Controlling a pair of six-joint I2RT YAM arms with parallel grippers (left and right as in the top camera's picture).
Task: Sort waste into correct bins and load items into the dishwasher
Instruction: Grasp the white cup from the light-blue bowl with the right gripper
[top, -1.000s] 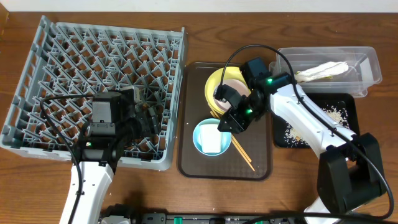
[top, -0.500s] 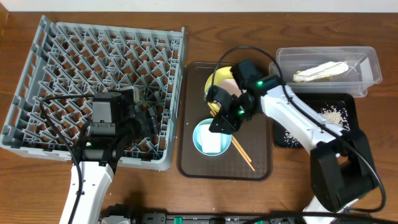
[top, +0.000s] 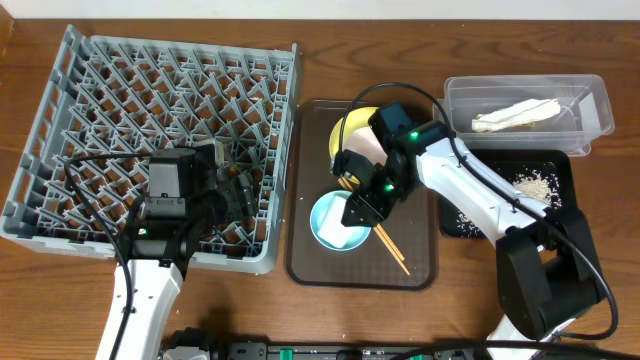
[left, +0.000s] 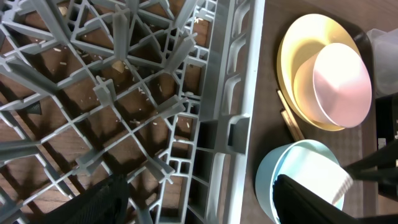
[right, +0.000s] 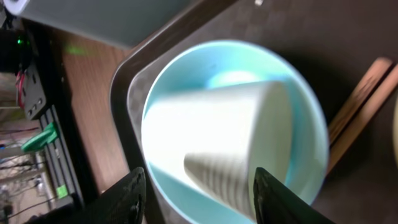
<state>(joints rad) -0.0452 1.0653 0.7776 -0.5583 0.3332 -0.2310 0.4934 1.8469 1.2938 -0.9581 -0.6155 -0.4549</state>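
The light blue bowl sits on the brown tray with the small white cup lying on its side inside it. My right gripper hovers open just over the bowl, and its fingers have touched the cup and turned it. The pink bowl lies opening up on the yellow plate behind. My left gripper is open and empty over the front right of the grey dish rack. The napkin lies in the clear tub. Rice scraps lie in the black tray.
The brown serving tray holds the dishes and wooden chopsticks. In the left wrist view the rack's rim runs beside the plate and blue bowl. Crumbs lie under the rack.
My right gripper has moved slightly towards the front, at the blue bowl and cup. The left arm has not moved.
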